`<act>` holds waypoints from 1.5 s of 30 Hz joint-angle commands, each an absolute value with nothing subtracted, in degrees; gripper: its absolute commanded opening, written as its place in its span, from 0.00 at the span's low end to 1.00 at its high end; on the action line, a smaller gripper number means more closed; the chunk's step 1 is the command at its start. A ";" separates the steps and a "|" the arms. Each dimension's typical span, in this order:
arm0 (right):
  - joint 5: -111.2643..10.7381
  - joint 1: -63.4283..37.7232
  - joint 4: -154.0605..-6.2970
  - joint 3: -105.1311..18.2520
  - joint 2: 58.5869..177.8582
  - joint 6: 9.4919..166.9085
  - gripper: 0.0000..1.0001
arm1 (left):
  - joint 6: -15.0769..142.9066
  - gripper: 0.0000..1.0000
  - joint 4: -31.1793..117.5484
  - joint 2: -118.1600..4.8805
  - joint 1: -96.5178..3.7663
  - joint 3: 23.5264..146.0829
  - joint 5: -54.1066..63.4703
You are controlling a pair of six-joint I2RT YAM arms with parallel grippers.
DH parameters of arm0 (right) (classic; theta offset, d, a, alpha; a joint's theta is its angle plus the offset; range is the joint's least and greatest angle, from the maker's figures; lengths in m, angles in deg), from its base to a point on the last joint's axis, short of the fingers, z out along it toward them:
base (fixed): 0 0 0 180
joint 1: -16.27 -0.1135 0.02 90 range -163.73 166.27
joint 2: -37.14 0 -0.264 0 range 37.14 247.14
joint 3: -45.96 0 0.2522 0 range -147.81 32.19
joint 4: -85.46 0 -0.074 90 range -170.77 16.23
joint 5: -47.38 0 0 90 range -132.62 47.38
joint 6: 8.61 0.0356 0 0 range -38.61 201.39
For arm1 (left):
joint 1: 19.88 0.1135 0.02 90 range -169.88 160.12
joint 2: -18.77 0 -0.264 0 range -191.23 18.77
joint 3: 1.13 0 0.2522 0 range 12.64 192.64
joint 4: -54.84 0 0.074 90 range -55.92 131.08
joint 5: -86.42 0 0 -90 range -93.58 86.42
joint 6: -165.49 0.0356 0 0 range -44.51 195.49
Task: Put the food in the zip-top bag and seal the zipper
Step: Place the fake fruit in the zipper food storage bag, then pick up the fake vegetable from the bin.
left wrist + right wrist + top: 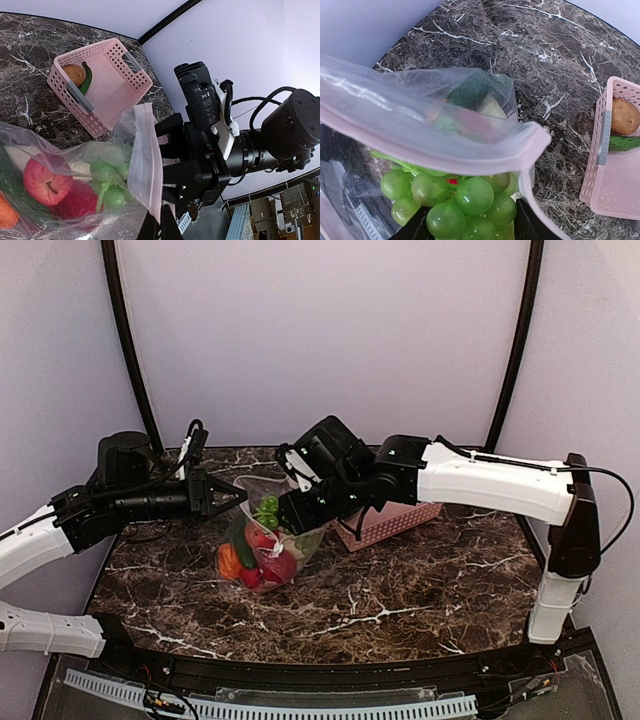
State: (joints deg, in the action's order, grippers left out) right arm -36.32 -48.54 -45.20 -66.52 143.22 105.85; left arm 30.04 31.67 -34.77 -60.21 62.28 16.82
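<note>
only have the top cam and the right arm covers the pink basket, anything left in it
Observer: Yes. A brown potato and a green piece lie in the basket.
Operator: ok, what's the left claw got hold of
Observer: The left claw is shut on the pink zip strip at the mouth of the bag.

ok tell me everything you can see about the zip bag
The zip-top bag is clear, soft plastic with a pinkish zip strip along its mouth, which is open. It sits crumpled on the marble table, left of the pink basket. Inside are green grapes, red fruit and an orange piece. The left hand pinches its rim; the right hand is at the mouth.
</note>
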 commanded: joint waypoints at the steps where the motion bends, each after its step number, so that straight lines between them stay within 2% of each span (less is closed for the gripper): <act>1: -35.73 -48.98 -45.40 -68.00 142.68 105.51 0.52 | 30.41 0.01 31.67 -33.18 -59.87 62.12 16.81; 7: -38.90 -49.02 -47.82 -66.69 140.11 104.43 0.62 | 30.41 0.01 31.53 -33.09 -59.93 62.03 16.65; 17: -45.15 -49.03 -51.54 -62.96 131.76 102.04 0.67 | 30.89 0.01 31.51 -33.18 -59.89 61.66 16.09; 28: -34.34 -45.20 -47.76 -57.15 122.61 101.56 0.71 | 31.50 0.01 30.92 -33.17 -59.87 59.58 12.93; 36: -36.76 -34.51 -46.75 -54.02 124.98 102.11 0.71 | 32.15 0.01 31.56 -35.56 -59.82 59.96 12.52; 45: -44.38 -23.92 -49.89 -56.54 136.36 99.52 0.73 | 32.79 0.01 31.75 -37.78 -57.75 60.13 13.98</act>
